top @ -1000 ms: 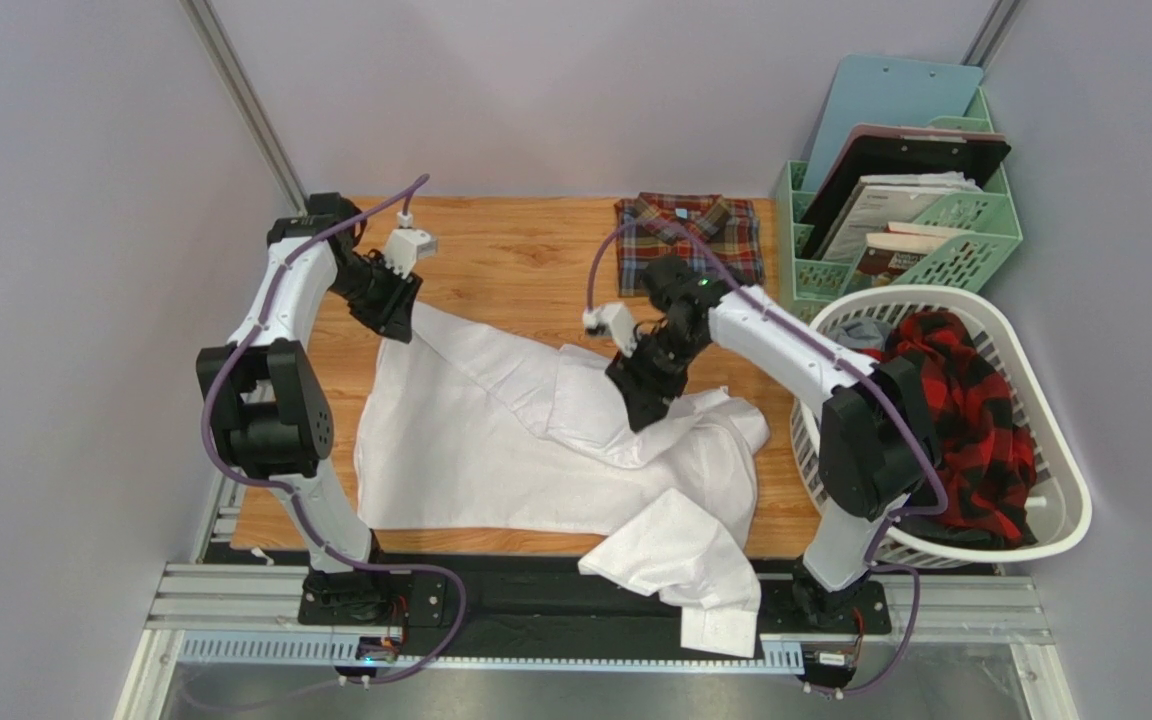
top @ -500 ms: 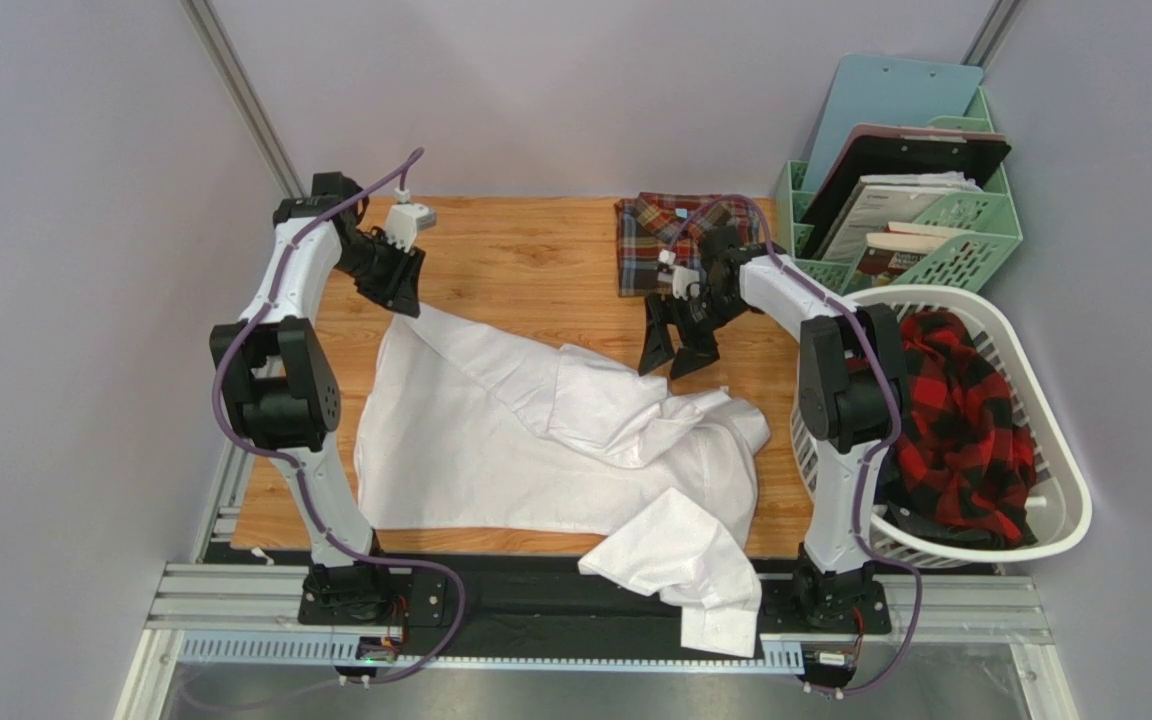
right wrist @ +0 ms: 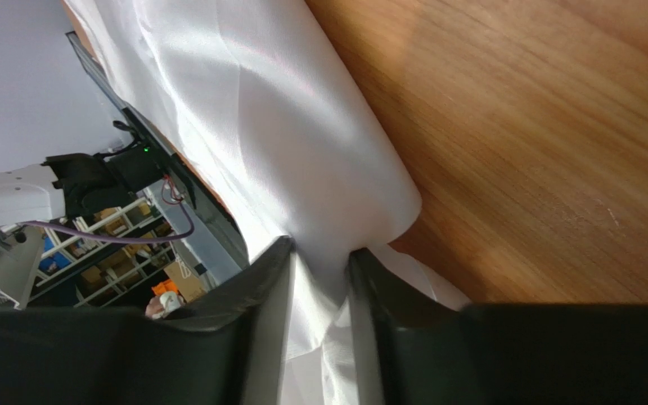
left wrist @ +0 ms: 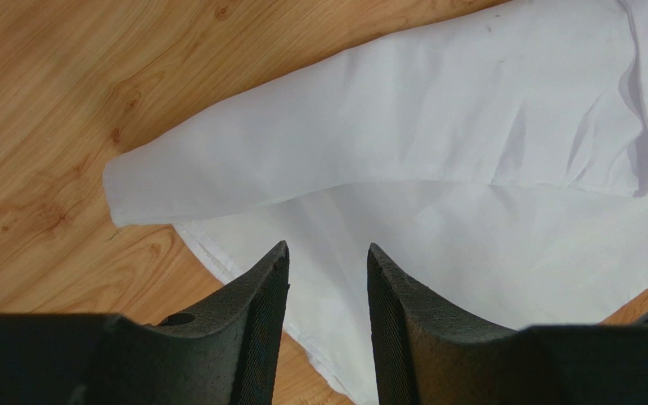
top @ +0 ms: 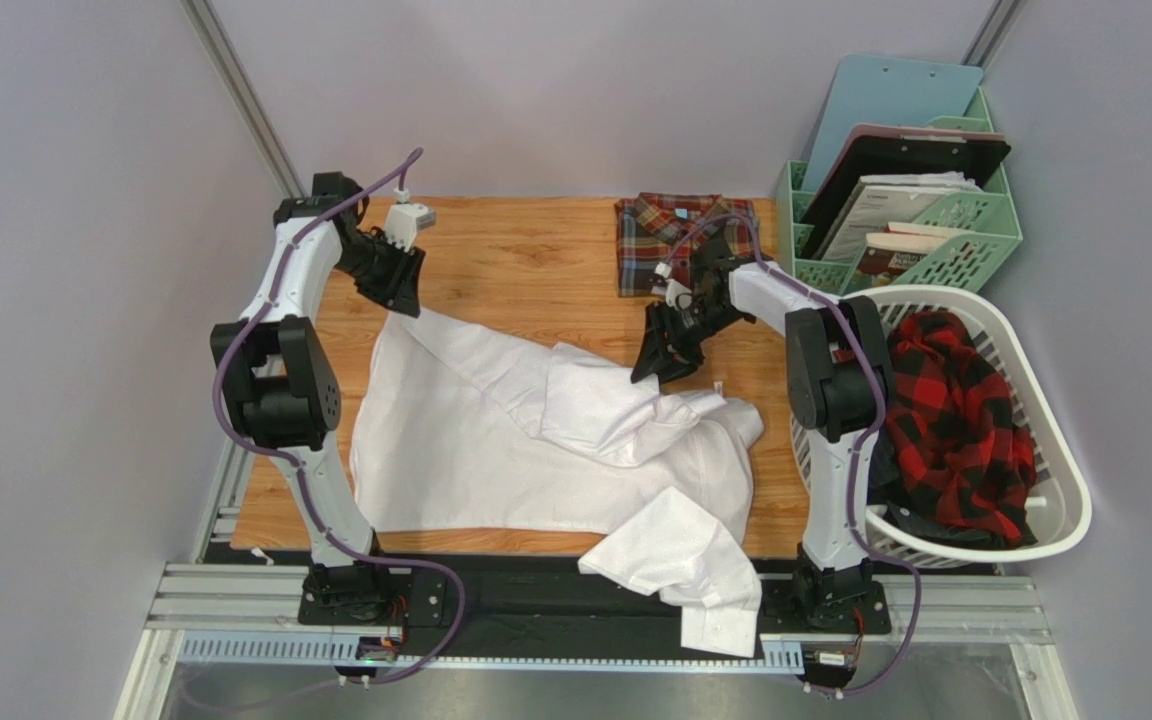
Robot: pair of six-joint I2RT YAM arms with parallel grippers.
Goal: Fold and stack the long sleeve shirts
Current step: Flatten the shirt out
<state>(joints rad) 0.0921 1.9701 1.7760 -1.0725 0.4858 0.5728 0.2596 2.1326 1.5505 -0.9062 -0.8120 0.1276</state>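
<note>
Right end effector (right wrist: 319,266) is closing on a fold of the white shirt (top: 522,435), with cloth bunched between its fingers (right wrist: 243,337). In the top view it sits at the shirt's far-right end, between the middle of the table (top: 522,255) and the far edge.

Left end effector (left wrist: 326,278) holds nothing. Its fingers stand a narrow gap apart, hanging just over the shirt's corner near the table's far-left corner.

The 2 arms sit at opposite far ends of the garment, probably so it can be drawn flat before folding. It needs that: the white shirt lies rumpled across the middle of the table, 1 sleeve spilling over the near edge.

The plaid shirt (top: 687,240) lies folded at the far edge, right of centre. It looks like the base of the stack, so the white shirt should go on top.
</note>
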